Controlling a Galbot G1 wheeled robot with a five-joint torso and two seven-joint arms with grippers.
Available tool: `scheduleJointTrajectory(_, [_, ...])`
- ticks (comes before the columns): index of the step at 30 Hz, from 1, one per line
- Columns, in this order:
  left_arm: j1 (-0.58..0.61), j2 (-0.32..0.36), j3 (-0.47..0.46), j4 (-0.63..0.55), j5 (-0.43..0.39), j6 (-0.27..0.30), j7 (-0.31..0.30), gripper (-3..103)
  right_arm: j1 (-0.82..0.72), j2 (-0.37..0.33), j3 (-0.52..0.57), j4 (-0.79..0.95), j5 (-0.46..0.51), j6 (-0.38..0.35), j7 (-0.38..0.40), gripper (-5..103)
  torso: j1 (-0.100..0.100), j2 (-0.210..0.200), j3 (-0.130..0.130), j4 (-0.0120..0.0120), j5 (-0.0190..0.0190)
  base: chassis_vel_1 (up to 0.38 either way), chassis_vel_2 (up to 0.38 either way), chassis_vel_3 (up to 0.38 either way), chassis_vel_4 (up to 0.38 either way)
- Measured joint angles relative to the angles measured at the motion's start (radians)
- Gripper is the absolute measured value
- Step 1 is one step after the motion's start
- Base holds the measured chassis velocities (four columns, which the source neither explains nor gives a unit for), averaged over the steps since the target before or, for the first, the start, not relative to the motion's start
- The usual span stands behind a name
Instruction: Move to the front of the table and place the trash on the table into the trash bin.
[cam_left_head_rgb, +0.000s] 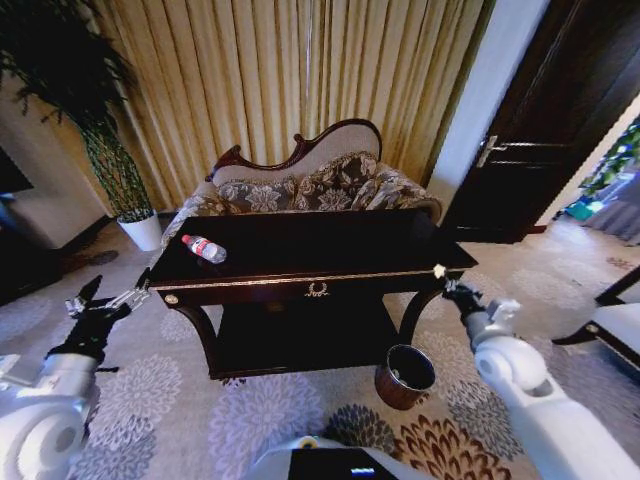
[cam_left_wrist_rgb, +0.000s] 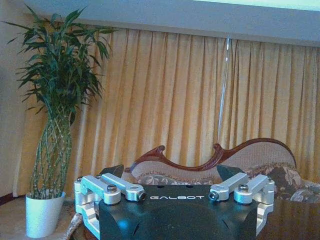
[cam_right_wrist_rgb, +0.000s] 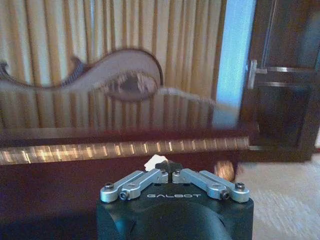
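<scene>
1. Water bottle (cam_left_head_rgb: 204, 248): clear plastic, red cap and label, lying on its side on the dark glossy table (cam_left_head_rgb: 330, 245), near the left front corner of the top.
2. Left gripper (cam_left_head_rgb: 110, 303): hovers off the table's left front corner, higher than the bottle and apart from it. Fingers (cam_left_wrist_rgb: 111, 172) spread wide, nothing between them.
3. Paper scrap (cam_left_head_rgb: 439, 271): small, white, crumpled, pinched at the tips of the right gripper (cam_left_head_rgb: 447, 281), just off the table's right front corner. In the right wrist view the scrap (cam_right_wrist_rgb: 152, 162) sits between fingers closed onto it.
4. Trash bin (cam_left_head_rgb: 405, 375): round, reddish-brown, dark inside, on the patterned carpet (cam_left_head_rgb: 250, 415) beside the table's right front leg, below and slightly left of the right gripper.
5. Floral sofa (cam_left_head_rgb: 310, 185) behind the table; potted plant (cam_left_head_rgb: 120, 180) to its left.
6. Bin's inside too dark to make out contents.
</scene>
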Motion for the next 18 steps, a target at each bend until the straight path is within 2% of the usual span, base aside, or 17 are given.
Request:
scheduleJointTrajectory(2, [-0.001, 0.001, 0.0, 0.001, -0.001, 0.0, -0.001, 100, 0.003, 0.027, -0.021, -0.074, -0.039, 0.017, -0.013, 0, 0.0, 0.0, 0.0, 0.0, -0.0001, 0.0, 0.0, 0.0, 0.0])
scheduleJointTrajectory(3, [-0.001, -0.001, -0.001, 0.001, -0.001, 0.0, -0.001, 100, 0.024, 0.051, -0.042, -0.166, -0.069, 0.031, -0.022, 0, 0.0, 0.0, 0.0, 0.0001, -0.0002, 0.0, 0.0, 0.0, 0.0])
scheduleJointTrajectory(18, [0.007, -0.006, 0.0, -0.005, 0.0, 0.0, -0.001, 100, 0.144, 0.146, -0.125, -0.514, -0.164, 0.083, -0.053, 0, 0.0, 0.0, 0.0, 0.0, -0.0002, 0.0, 0.0, 0.0, 0.0])
